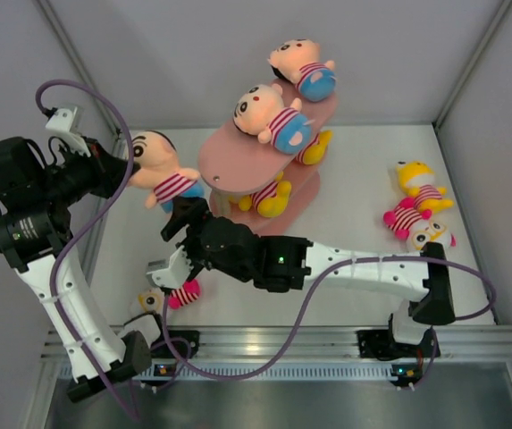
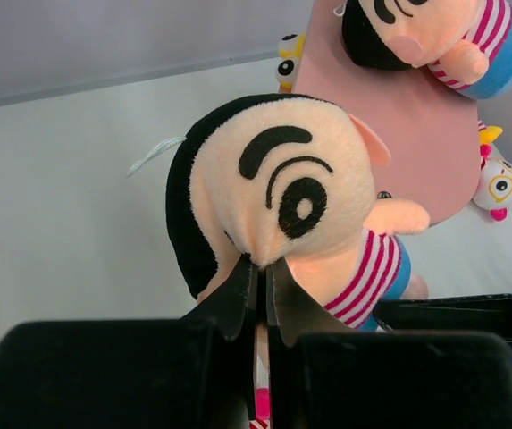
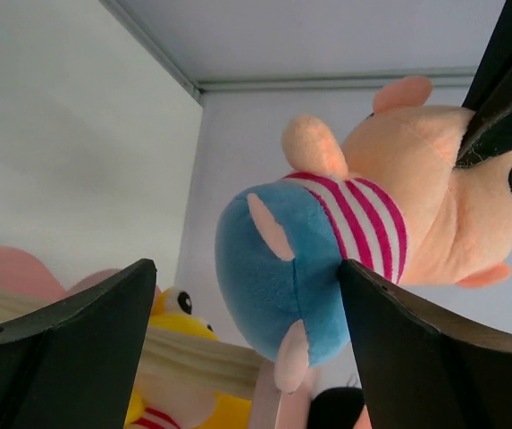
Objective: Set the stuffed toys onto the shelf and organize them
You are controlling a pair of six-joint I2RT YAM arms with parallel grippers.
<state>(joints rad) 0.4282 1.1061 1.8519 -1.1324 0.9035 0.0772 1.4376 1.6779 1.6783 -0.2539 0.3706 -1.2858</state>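
My left gripper (image 1: 123,166) is shut on the head of a peach-headed doll (image 1: 164,170) in a striped shirt and blue bottom, holding it in the air left of the pink shelf (image 1: 238,161). In the left wrist view the fingertips (image 2: 260,264) pinch the doll's face (image 2: 282,192). My right gripper (image 1: 182,223) is open just under the doll. In the right wrist view the blue bottom (image 3: 282,277) hangs between its fingers, close to the right finger (image 3: 416,349). Two dolls (image 1: 272,116) (image 1: 302,67) lie on upper tiers and yellow animals (image 1: 269,195) (image 1: 314,147) on lower ones.
A yellow toy (image 1: 418,181) and a pink white-faced toy (image 1: 414,223) lie on the table at the right. A small striped toy (image 1: 171,295) lies near the front left, under the right arm. Walls enclose the table on the left, back and right.
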